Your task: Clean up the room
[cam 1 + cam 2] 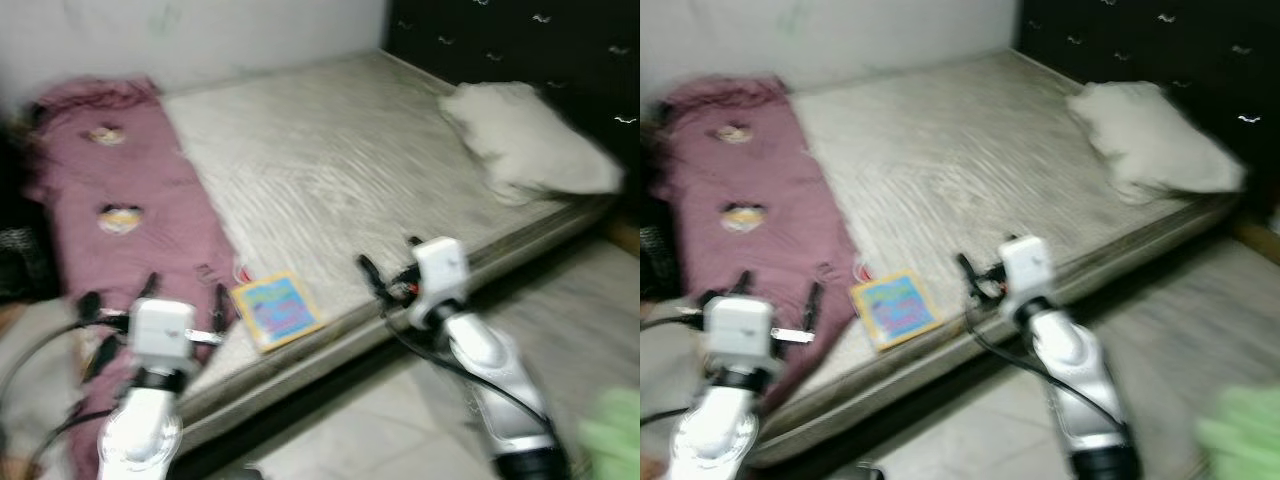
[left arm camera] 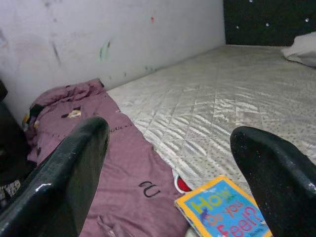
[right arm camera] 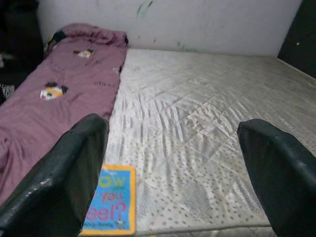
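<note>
Book (image 1: 277, 310) lies flat at the mattress (image 1: 330, 170) edge, lower centre, beside the purple blanket (image 1: 120, 220). Both the left tool (image 2: 168, 163) and right tool (image 3: 173, 163) hover released. Likely light, stiff (board pages, probably); pinch its overhanging near edge.

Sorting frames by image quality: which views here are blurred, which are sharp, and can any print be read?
Left eye and right eye views: motion-smeared throughout, the pillow and book soft-edged, the book's title unreadable. Left wrist view: sharp, "How Do You Feel?" legible on the book, light sheen on the quilted mattress. Right wrist view: also sharp, the purple blanket crisp, the open right pincer's fingers dark foreground shapes.
</note>
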{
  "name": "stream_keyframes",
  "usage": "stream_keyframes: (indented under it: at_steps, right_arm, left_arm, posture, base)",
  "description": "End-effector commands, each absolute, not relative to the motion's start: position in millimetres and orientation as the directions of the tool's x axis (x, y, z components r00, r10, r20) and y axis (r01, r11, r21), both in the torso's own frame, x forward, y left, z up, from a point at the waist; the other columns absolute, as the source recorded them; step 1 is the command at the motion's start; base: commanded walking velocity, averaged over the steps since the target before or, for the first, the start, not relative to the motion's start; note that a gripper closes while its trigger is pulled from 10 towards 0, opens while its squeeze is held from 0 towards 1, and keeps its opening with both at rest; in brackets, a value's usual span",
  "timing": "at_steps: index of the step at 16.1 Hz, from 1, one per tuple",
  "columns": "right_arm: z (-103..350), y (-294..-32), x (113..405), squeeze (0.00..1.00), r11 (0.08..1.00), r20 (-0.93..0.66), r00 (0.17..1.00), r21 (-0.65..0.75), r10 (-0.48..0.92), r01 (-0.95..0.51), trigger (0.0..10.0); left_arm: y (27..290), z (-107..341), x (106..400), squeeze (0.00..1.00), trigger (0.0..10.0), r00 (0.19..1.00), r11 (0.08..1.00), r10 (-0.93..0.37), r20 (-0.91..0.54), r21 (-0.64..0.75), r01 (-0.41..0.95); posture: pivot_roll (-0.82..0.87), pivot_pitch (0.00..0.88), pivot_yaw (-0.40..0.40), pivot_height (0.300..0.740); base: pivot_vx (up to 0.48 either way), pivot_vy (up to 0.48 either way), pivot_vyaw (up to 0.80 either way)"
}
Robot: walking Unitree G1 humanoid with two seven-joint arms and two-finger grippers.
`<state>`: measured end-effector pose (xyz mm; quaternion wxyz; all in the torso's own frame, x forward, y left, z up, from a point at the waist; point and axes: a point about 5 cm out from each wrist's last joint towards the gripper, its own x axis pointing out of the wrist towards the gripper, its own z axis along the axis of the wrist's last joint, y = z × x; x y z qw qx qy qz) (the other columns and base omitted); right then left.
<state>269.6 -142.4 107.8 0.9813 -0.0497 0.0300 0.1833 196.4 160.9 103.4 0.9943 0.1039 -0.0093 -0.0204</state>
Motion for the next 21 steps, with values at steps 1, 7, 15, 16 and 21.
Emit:
stream_keyframes:
  at_steps: [1, 7, 15, 16, 21]
  right_arm:
    - [111.8, -134.4, 272.1, 0.0, 0.921, -0.058, 0.924, -0.075, 0.379, -0.383, 10.0]
    - [112.1, -132.9, 273.8, 0.0, 0.921, -0.054, 0.924, -0.075, 0.379, -0.382, 10.0]
    - [111.5, -133.6, 275.1, 0.0, 0.928, -0.05, 0.93, -0.055, 0.365, -0.368, 10.0]
    - [111.5, -133.5, 275.0, 0.0, 0.928, -0.049, 0.929, -0.055, 0.366, -0.368, 10.0]
    - [111.4, -134.3, 274.5, 0.0, 0.93, -0.049, 0.931, -0.054, 0.361, -0.363, 10.0]
  left_arm:
    - [167.2, 105.7, 196.5, 0.0, 10.0, 0.999, 0.972, -0.029, 0.019, 0.232, 0.024]
    - [165.5, 106.3, 197.7, 0.0, 10.0, 0.999, 0.973, -0.035, 0.022, 0.23, 0.029]
    - [163.7, 105.3, 198.4, 0.0, 10.0, 0.998, 0.978, -0.057, 0.013, 0.201, 0.053]
    - [163.0, 105.6, 198.4, 0.0, 10.0, 0.998, 0.978, -0.064, 0.015, 0.198, 0.059]
    - [159.5, 106.5, 196.6, 0.0, 10.0, 0.995, 0.978, -0.1, 0.019, 0.184, 0.095]
  posture:
    - [-0.05, 0.0, -0.037, 0.74]
    - [-0.06, 0.0, -0.033, 0.74]
    - [-0.06, 0.0, -0.032, 0.74]
    - [-0.06, 0.0, -0.032, 0.74]
    - [-0.06, 0.0, -0.029, 0.74]
  base:
    - [0.0, 0.0, 0.8]
    - [0.0, 0.0, 0.8]
    - [0.0, 0.0, 0.58]
    - [0.0, 0.0, 0.0]
    - [0.175, 0.0, 0.0]
